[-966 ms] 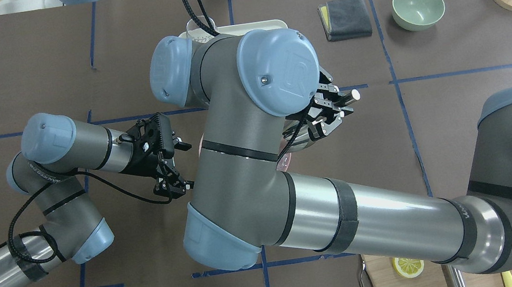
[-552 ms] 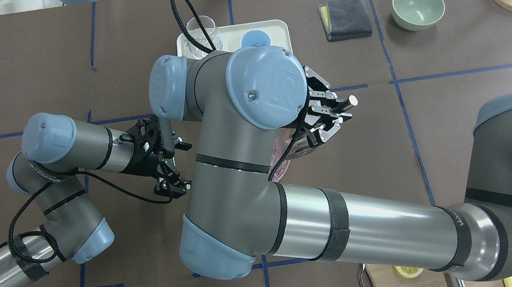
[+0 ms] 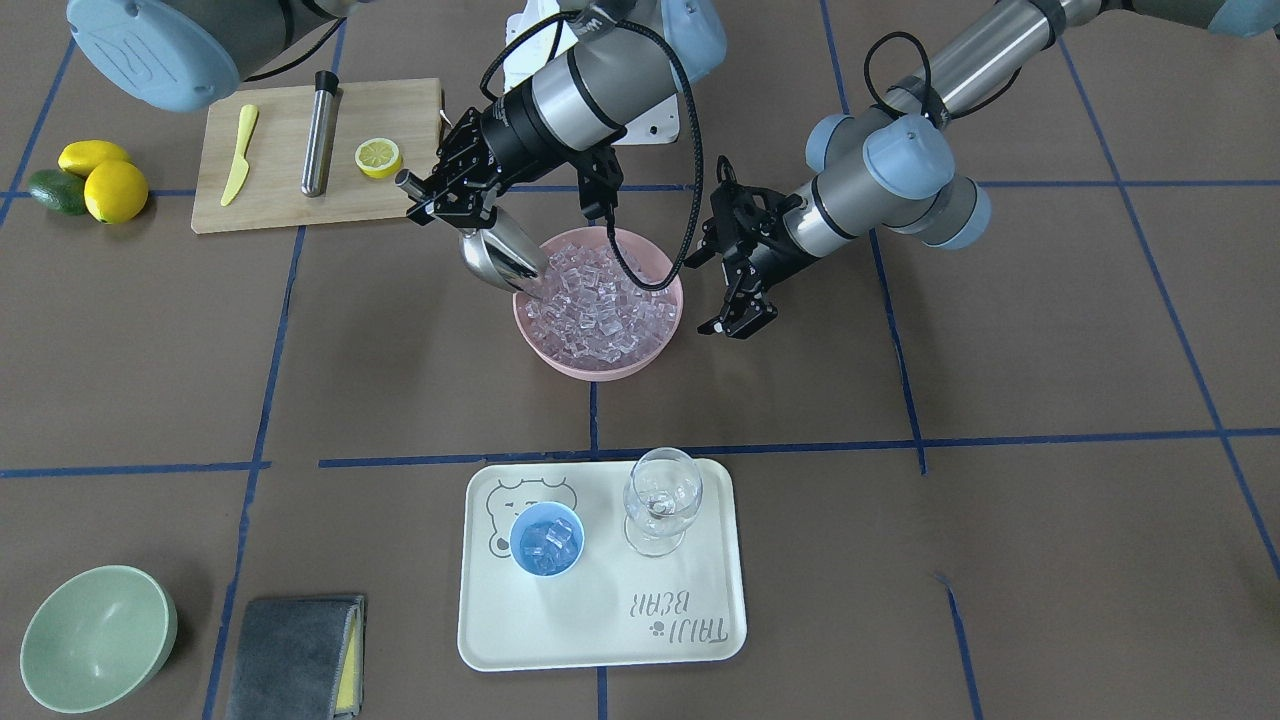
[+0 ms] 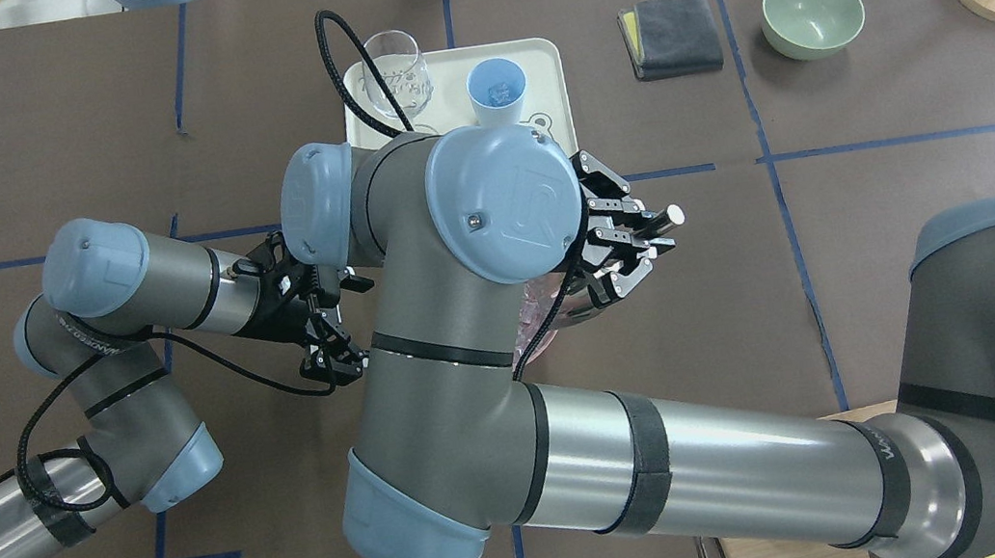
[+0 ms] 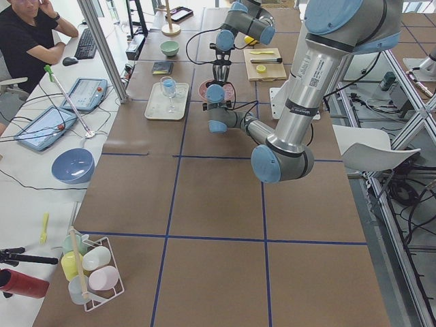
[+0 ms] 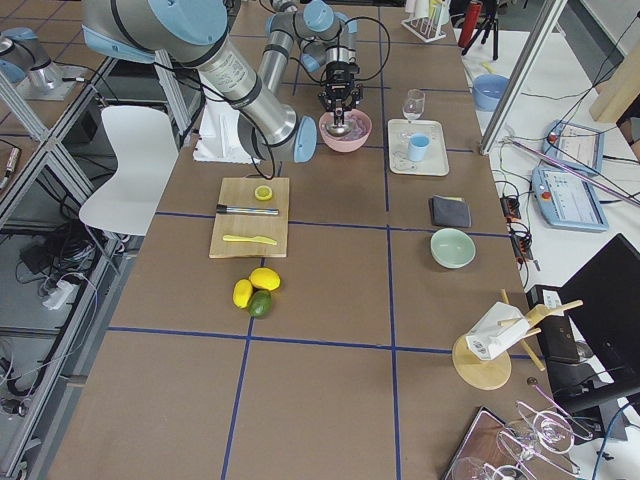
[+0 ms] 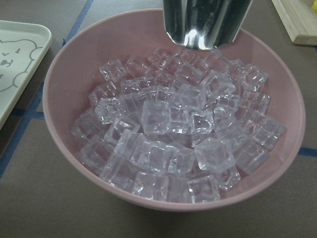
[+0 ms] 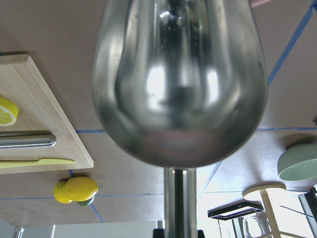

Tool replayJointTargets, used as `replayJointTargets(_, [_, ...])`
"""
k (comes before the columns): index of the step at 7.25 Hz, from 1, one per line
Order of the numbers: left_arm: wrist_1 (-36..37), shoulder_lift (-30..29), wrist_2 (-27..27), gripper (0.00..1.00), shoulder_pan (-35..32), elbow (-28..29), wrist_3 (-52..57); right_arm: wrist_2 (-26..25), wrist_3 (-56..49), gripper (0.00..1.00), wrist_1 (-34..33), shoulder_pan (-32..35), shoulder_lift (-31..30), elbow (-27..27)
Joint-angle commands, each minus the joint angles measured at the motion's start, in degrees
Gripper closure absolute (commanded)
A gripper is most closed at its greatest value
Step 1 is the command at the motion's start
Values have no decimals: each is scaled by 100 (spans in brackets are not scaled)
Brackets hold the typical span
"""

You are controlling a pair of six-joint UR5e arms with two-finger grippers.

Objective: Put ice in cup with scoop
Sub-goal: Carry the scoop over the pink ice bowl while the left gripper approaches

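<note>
step: scooping, front-facing view | right gripper (image 3: 440, 200) clamps scoop (image 3: 498, 262) handle, mouth tipped down over pink bowl's (image 3: 560, 362) 10 o'clock rim | left gripper (image 3: 738, 320) spread wide, empty, at bowl's 3 | ice (image 3: 600, 300) heaped in bowl; cup (image 3: 546, 540) at 6, well apart, holding a few cubes | next: likely drive under cubes, lift level

The cream tray (image 3: 600, 640), on the bench well beyond the right pincer (image 3: 435, 200), carries print: "BEAR" and a word that looks like "TAIJI". The blue joint cap (image 4: 506, 200) just behind that pincer bears "UR". Finer lettering on the arms is too small to read.
</note>
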Motion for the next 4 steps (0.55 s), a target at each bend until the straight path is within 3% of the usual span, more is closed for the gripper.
replayJointTargets(1, [0,-9,0,0,0,-1,0,-60,24,100,18,-58,-4,-12])
replayJointTargets(4, [0,0,0,0,0,8,9,-122,7,100,1,-23,58,5])
